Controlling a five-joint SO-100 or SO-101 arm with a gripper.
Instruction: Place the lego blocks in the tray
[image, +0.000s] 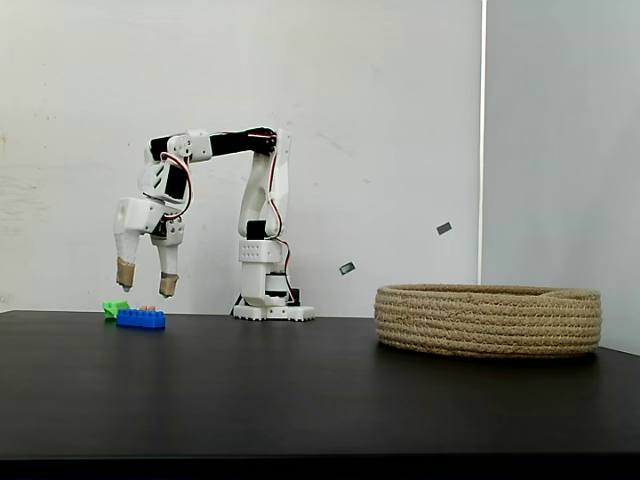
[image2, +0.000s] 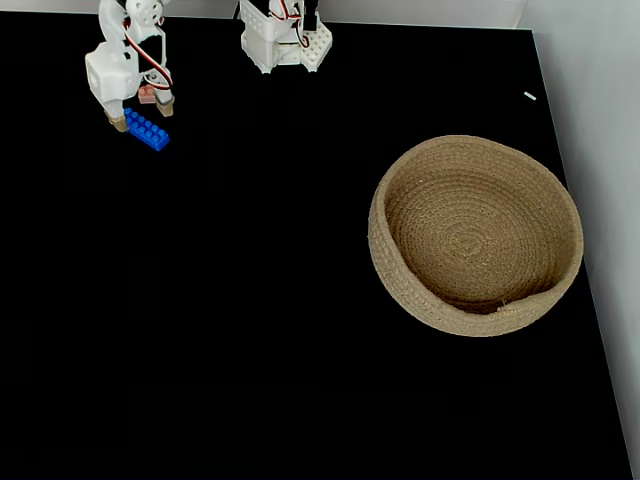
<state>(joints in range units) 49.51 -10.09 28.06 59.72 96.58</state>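
The end effector (image: 146, 279) hangs with its fingers apart, right above the blue block (image: 140, 318). The green block (image: 115, 307) and pink block (image2: 147, 94) sit close by on the counter (image2: 250, 330). The tray (image2: 400, 290) waits far off at 4 o'clock. Next, I think, it must drop and pinch the blue block.

black table (image2: 250, 330), bricks (image: 140, 318), rope tray (image2: 400, 290)

White arm (image: 262, 200), black servos, red cables
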